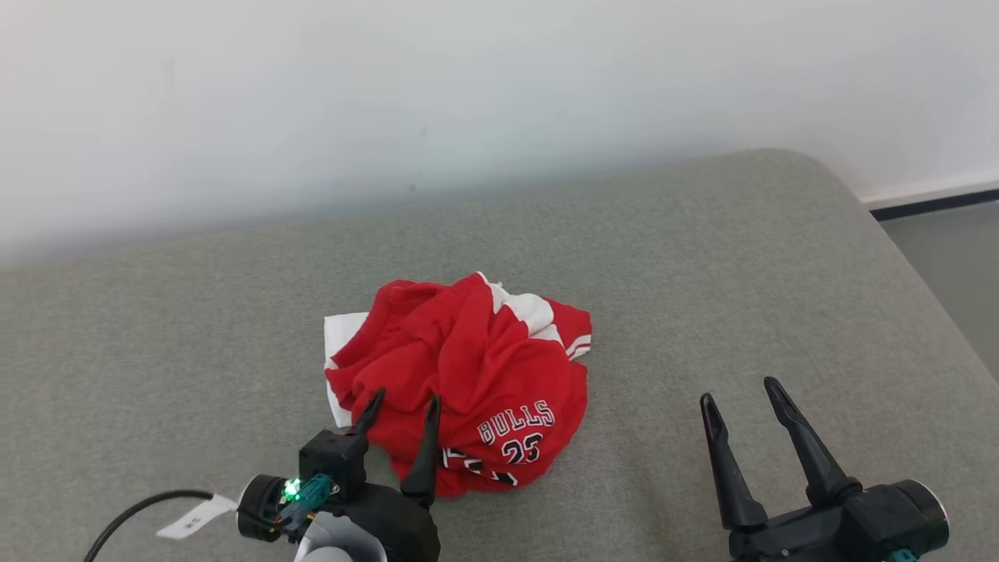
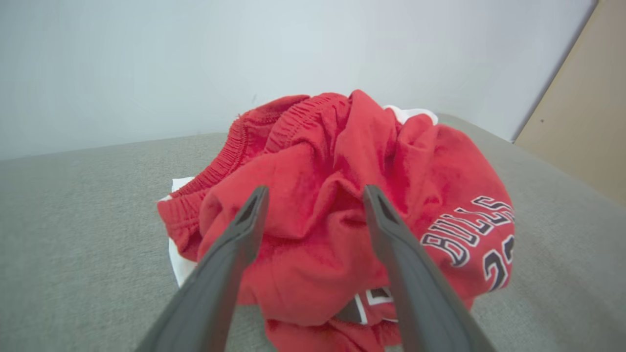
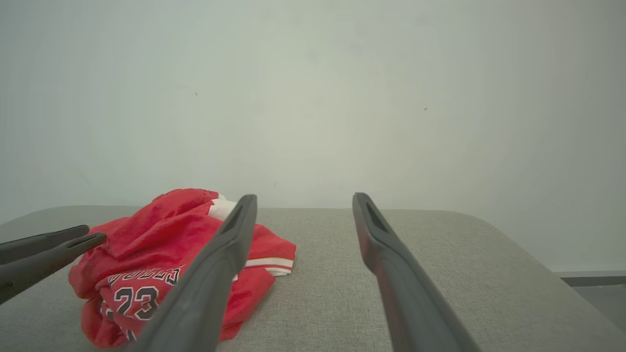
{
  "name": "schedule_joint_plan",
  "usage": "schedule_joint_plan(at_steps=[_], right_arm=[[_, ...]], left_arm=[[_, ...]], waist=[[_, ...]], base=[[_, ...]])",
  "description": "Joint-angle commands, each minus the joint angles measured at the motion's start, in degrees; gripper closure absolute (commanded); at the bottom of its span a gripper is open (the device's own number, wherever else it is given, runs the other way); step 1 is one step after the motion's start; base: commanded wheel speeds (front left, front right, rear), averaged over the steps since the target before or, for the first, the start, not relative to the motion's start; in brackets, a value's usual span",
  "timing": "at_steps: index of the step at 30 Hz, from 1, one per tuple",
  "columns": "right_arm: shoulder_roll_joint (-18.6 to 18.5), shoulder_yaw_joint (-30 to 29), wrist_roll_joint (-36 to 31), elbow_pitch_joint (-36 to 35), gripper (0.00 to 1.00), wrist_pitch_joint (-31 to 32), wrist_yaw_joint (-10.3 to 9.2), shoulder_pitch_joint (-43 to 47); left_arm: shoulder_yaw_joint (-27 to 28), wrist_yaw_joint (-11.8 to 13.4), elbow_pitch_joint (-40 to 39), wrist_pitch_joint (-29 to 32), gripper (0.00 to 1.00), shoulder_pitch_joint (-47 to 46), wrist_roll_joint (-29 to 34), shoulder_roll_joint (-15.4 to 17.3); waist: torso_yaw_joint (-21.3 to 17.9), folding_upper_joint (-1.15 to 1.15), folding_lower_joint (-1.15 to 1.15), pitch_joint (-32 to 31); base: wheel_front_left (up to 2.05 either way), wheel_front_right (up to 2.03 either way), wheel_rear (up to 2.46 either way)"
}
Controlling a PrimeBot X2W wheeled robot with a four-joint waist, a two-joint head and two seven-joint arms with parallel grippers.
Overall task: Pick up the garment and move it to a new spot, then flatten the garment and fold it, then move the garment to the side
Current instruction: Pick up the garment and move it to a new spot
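Observation:
A crumpled red garment (image 1: 468, 375) with white trim and "BULLS 23" lettering lies bunched in the middle of the grey cushion (image 1: 702, 265). My left gripper (image 1: 404, 402) is open at the heap's near left side, its fingertips over the red cloth with nothing clamped. The left wrist view has the garment (image 2: 342, 210) bulging just beyond the spread fingers (image 2: 244, 230). My right gripper (image 1: 741, 390) is open above bare cushion, well to the right of the heap. In the right wrist view the garment (image 3: 146, 264) lies at the lower left, with the left gripper's fingers (image 3: 54, 244) at its edge.
A pale wall (image 1: 468, 94) rises right behind the cushion. The cushion's rounded right edge drops to a grey floor (image 1: 952, 257) with a dark skirting strip. A beige panel (image 2: 587, 107) stands at the right in the left wrist view. Bare cushion spreads left and right of the heap.

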Motion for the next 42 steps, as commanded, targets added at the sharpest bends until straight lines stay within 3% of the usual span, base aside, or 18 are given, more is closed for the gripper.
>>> schedule_joint_plan(at_steps=[1,10,11,18,31,32,33,42], right_arm=[[-0.3,-0.2,0.2,-0.3,0.00,-0.1,0.07,0.9],[-0.6,0.9,0.6,0.0,0.00,-0.1,0.07,0.5],[-0.6,1.4,0.7,0.2,0.00,-0.1,0.07,0.1],[-0.7,1.5,0.8,0.4,0.00,-0.1,0.07,0.0],[0.2,1.7,0.9,0.2,0.00,-0.1,0.07,-2.3],[0.3,1.6,0.9,0.2,0.00,-0.1,0.07,-2.4],[0.4,1.5,0.8,0.2,0.00,-0.1,0.07,-2.5],[0.1,0.6,0.5,0.6,0.00,-0.1,0.07,-1.0]], left_arm=[[0.5,0.1,-1.3,-0.3,0.00,1.4,-0.3,0.0],[-0.2,0.4,-3.8,2.4,0.00,-1.7,-0.3,-0.7],[-1.4,0.3,-3.1,5.7,0.00,-3.7,-0.6,-1.2],[-2.3,0.7,-0.3,10.6,0.00,-9.0,-1.2,-2.0],[-2.4,-0.3,8.8,10.3,0.00,-17.3,-2.1,-2.7],[-2.4,-0.6,9.2,9.6,0.67,-17.7,-2.1,-2.7],[-2.5,-0.9,9.6,8.9,1.00,-18.0,-2.0,-2.7],[-1.9,-4.2,7.1,2.8,1.00,-22.2,-4.3,-2.9]], waist=[[1.4,0.00,0.00,-1.1],[1.2,0.00,0.00,-1.0],[0.2,0.00,0.00,-0.5],[-2.2,0.00,0.00,0.7],[-4.6,0.00,0.00,5.1],[-4.6,0.00,0.00,5.3],[-4.6,0.00,0.00,5.4],[-2.7,0.00,0.00,2.7]], base=[[0.00,0.00,0.00],[0.00,0.00,0.00],[0.00,0.00,0.00],[0.00,0.00,0.00],[0.00,0.00,0.00],[0.00,0.00,0.00],[0.00,0.00,0.00],[0.00,0.00,0.00]])
